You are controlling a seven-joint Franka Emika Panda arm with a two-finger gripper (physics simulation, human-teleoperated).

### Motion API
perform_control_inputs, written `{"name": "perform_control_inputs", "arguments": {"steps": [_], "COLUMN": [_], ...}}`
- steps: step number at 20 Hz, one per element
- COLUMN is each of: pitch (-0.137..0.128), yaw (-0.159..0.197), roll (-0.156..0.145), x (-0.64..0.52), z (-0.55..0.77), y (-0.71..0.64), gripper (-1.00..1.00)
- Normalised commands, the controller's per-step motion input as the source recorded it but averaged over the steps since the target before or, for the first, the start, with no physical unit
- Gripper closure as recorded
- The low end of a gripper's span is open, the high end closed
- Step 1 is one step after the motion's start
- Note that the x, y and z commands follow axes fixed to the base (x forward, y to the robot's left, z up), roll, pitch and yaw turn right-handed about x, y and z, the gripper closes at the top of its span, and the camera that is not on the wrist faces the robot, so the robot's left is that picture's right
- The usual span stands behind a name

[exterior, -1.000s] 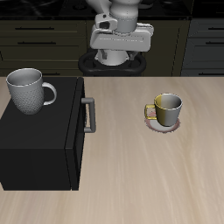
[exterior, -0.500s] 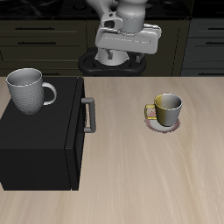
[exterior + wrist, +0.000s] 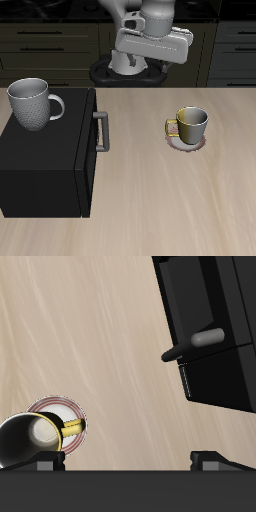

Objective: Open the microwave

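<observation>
Sitting on the wooden surface (image 3: 150, 200), the microwave (image 3: 45, 165) is a big matte black box with its door shut flat against the body. Its grey bar handle (image 3: 100, 131) runs along the door face that looks toward the open middle of the surface. A grey mug (image 3: 33, 103) stands upright on top of the microwave, at the corner farthest from the front edge, its handle pointing toward the door side.

Well apart from the microwave, a gold-and-dark mug (image 3: 189, 124) stands upright on a small pinkish saucer (image 3: 184, 141), its handle turned toward the microwave.

The claw (image 3: 150, 42) hangs high at the back of the surface, above a dark round base, touching nothing and well clear of the handle. In the exterior view its fingers are not plain enough to judge. In the wrist view two dark fingertips (image 3: 47, 463) show set far apart with bare wood between them, so the claw is spread wide and holds nothing. That view also shows the microwave's handle and door edge and the gold-and-dark mug on its saucer.

Dark cabinets (image 3: 45, 45) with drawers line the wall behind.
</observation>
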Motion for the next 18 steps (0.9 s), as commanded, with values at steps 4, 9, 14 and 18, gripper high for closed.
{"name": "perform_control_inputs", "arguments": {"steps": [4,9,14,18], "pitch": [-0.027,-0.042,-0.044,-0.009], "yaw": [-0.150,-0.090,-0.131,-0.140], "roll": [0.029,-0.007,-0.040,-0.053], "x": [-0.01,0.06,0.22,0.24], "z": [0.11,0.14,0.06,0.01], "y": [0.29,0.17,0.12,0.08], "gripper": [-1.00,-1.00,-1.00,-1.00]}}
